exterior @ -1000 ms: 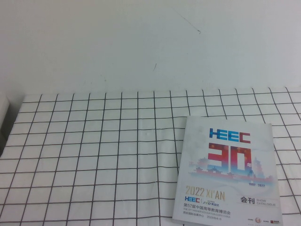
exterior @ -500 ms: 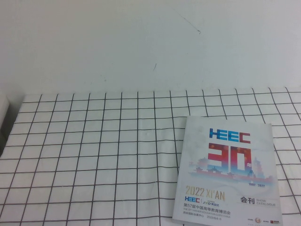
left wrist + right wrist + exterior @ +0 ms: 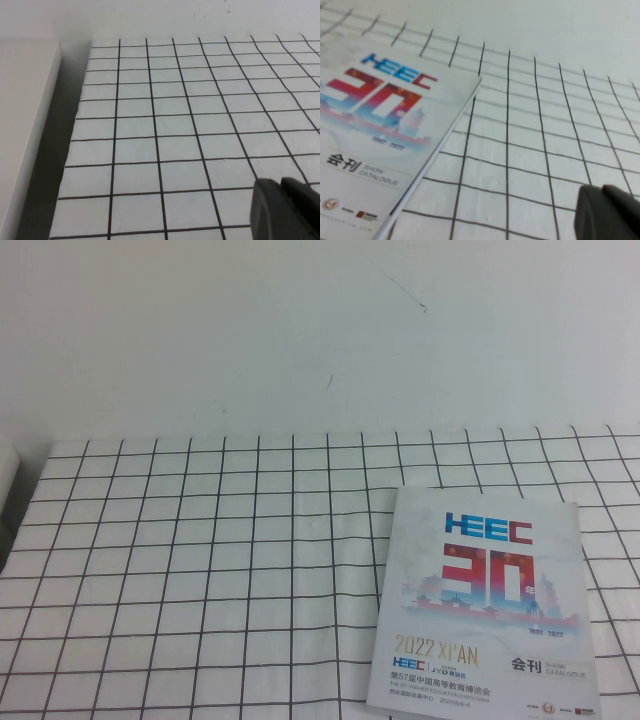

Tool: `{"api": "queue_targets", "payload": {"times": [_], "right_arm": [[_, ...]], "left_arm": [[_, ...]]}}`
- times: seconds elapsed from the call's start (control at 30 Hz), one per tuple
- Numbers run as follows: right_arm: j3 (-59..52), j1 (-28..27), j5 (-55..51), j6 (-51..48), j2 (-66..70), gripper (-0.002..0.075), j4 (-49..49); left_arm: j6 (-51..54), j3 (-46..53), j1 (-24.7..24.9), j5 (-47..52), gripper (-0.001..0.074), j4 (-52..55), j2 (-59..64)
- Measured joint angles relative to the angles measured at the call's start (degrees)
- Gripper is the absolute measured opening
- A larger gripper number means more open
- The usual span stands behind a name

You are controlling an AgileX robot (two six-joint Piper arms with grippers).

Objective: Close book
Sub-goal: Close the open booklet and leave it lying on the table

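Right wrist view: book (image 3: pixel 380 130) near right fingers (image 3: pixel 607 215); left fingers (image 3: pixel 282 210) together

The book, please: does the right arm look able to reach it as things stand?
Probably yes: the right gripper hangs beside the book, which lies closed on the checked cloth, nothing between them. The left gripper hangs over bare cloth.

The book (image 3: pixel 485 605) showed a pale grey-white cover printed with blue "HEEC" lettering, a red-and-blue "30" and gold "2022 XI'AN". The worktop (image 3: pixel 200 570) under it was white, ruled with a black square grid, and the wall (image 3: pixel 300 330) behind was plain white. The left gripper (image 3: pixel 287 210), over bare grid, and the right gripper (image 3: pixel 607 212), over grid beside the book, were both dark grey-black.
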State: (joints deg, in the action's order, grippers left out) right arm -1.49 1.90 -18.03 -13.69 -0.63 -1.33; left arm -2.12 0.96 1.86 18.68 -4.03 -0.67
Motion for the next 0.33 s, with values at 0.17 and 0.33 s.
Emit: {"api": "queue_targets", "payload": {"times": [0.17,0.33], "right_arm": [[0.1,-0.3,-0.9,2.0,0.0,-0.0003,-0.2],[0.1,-0.3,-1.1,5.4,0.0,-0.0003,-0.2]], "left_arm": [[0.0,0.0,0.0,0.0,-0.0002,0.0,0.0],[0.0,0.0,0.0,0.0,-0.0002,0.0,0.0]]}}
